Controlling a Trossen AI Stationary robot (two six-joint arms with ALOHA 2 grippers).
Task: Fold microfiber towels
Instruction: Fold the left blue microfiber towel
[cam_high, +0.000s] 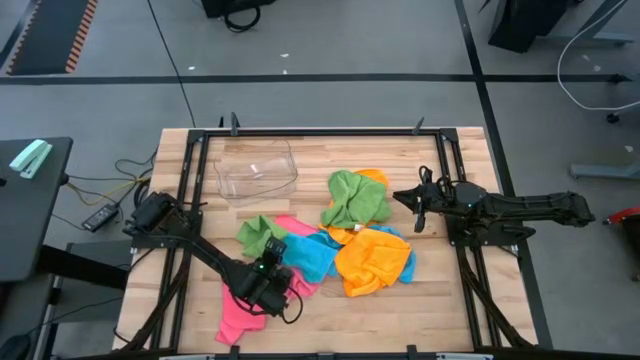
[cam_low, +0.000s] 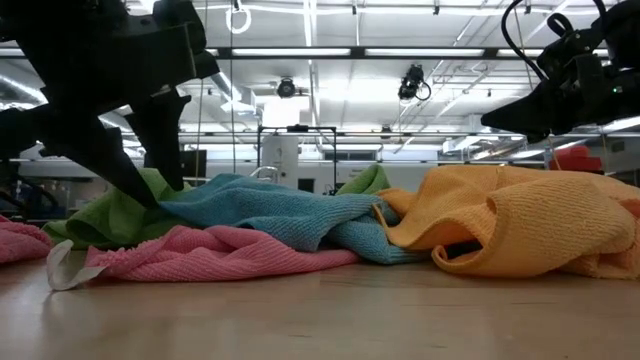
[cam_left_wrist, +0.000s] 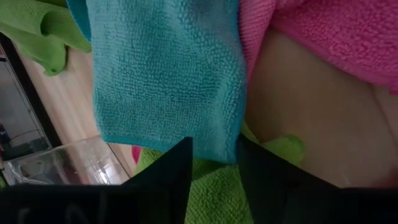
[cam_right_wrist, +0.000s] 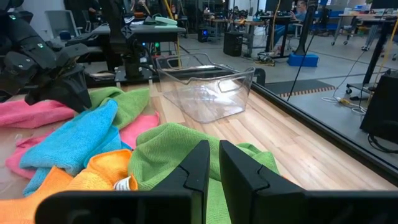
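While the left pincer (cam_high: 268, 283) reaches for the blue towel's (cam_high: 312, 256) edge beside the pink towel (cam_high: 238, 315), the narrow, empty right pincer (cam_high: 418, 205) waits across the pile.

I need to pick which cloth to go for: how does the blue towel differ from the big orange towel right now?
The blue towel has the left pincer part open at its edge; the orange towel is untouched, with the right pincer raised and shut. Blue overlaps the pink towel toward the left arm; orange lies toward the right arm. Both are crumpled and unfolded.
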